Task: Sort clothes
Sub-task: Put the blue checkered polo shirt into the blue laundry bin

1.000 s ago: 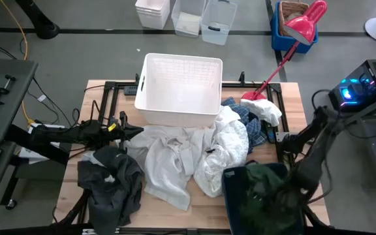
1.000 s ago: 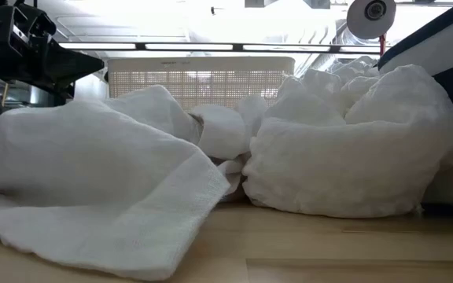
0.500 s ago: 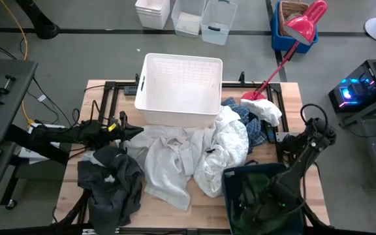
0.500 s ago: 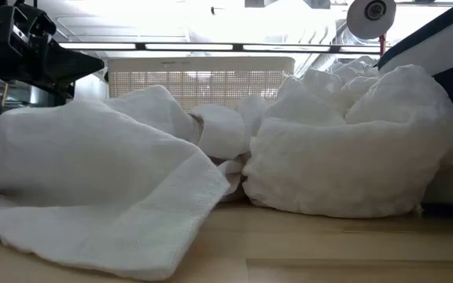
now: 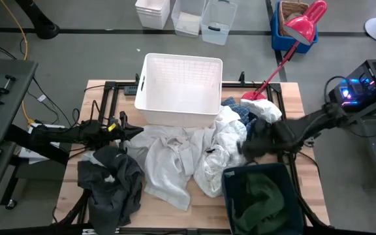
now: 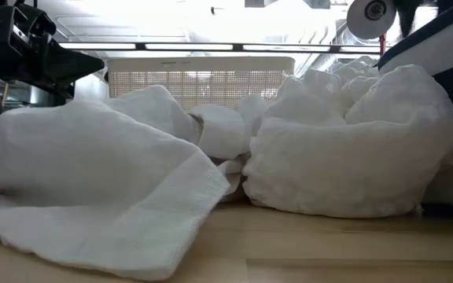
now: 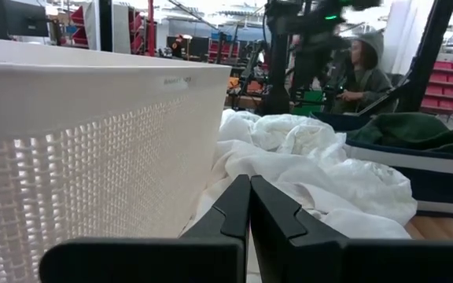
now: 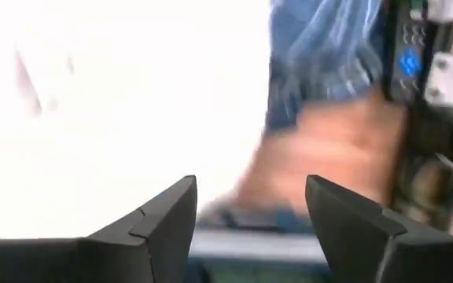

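A heap of white and cream clothes (image 5: 194, 153) lies mid-table, in front of the white basket (image 5: 181, 91). The charcoal garment (image 5: 113, 179) lies at the near left. The navy-and-white plaid one (image 5: 254, 129) lies at the right, partly under a white piece (image 5: 266, 109). The dark green garment (image 5: 260, 199) lies inside the navy bin (image 5: 230, 179) at the near right. My right gripper (image 5: 245, 147) hangs open over the right edge of the white heap, with nothing between its fingers (image 8: 250, 185). My left gripper (image 5: 138, 130) is shut beside the basket's near left corner (image 7: 249, 179).
A red desk lamp with a long arm (image 5: 292, 39) leans across the table's far right corner. Clear containers (image 5: 188, 16) and a blue box (image 5: 286, 29) stand on the floor beyond the table. A person (image 7: 364, 67) sits in the room behind it.
My right arm has risen out of the navy bin and swung toward the table's far edge, and its gripper is now over the white heap beside the plaid garment. The dark green garment stays behind in the bin, now uncovered.
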Motion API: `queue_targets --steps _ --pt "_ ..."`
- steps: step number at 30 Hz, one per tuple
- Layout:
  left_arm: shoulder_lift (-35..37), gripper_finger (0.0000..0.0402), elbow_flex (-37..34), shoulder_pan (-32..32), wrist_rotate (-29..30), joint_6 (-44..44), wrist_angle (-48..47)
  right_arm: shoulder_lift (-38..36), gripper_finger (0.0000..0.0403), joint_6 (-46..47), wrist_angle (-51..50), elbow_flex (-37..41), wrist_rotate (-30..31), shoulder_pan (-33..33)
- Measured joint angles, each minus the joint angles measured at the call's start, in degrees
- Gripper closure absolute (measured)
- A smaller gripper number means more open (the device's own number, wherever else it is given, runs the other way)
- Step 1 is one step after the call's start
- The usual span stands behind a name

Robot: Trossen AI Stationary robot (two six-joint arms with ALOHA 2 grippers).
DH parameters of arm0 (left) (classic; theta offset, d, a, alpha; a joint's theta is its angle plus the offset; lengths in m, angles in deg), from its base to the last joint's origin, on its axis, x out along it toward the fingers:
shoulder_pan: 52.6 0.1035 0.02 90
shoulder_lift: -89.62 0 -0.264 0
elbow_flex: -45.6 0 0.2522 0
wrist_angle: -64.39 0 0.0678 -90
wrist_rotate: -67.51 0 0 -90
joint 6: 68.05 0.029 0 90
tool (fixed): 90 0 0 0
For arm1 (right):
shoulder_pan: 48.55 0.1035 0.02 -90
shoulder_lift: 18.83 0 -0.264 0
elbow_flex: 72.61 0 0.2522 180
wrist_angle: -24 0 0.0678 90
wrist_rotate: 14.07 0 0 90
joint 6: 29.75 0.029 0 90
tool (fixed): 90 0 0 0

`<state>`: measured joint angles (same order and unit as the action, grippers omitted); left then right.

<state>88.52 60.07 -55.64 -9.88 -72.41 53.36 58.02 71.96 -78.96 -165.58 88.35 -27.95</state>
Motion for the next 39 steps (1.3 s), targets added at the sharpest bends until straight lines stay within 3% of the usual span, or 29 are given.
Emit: queue_targets --steps 5,10,13,19,22,25,27,33,36,39 --pt "-0.01 0.0401 0.00 -0.01 0.01 0.01 0.01 -10.25 0.0171 -6.40 16.07 12.93 4.00 -8.64" --pt "-0.02 0.0401 0.00 -0.01 -0.01 0.00 -0.01 -16.45 0.0172 -17.04 27.19 24.81 -6.37 -11.13" --pt "0.00 0.0401 0.00 0.01 0.01 -0.01 0.01 -18.50 0.0172 -18.67 32.69 30.28 -6.83 -11.10" --pt "-0.02 0.0401 0.00 -0.01 -0.01 0.00 0.05 -19.26 0.0172 -20.81 44.90 39.36 -7.37 -11.09" --pt "0.00 0.0401 0.00 -0.01 -0.01 0.01 -0.08 -18.73 0.0172 -20.61 58.83 42.76 -6.88 -11.81" --pt "-0.01 0.0401 0.00 -0.01 0.01 0.01 0.03 -15.72 0.0172 -23.63 80.05 42.46 -4.63 -13.20" --pt "-0.02 0.0401 0.00 -0.01 -0.01 0.00 -0.01 -11.72 0.0173 -28.53 84.86 39.14 -3.48 -14.71" --pt "-0.02 0.0401 0.00 -0.01 0.00 0.00 -0.33 -5.25 0.0183 -46.09 72.69 23.59 -9.01 -15.61" --pt "-0.02 0.0401 0.00 0.01 -0.01 0.01 -0.25 -5.21 0.0186 -52.35 50.52 13.94 -4.92 -14.59" --pt "-0.02 0.0401 0.00 0.00 -0.01 0.01 -0.30 -5.32 0.0187 -47.54 26.48 5.56 3.46 -14.62"
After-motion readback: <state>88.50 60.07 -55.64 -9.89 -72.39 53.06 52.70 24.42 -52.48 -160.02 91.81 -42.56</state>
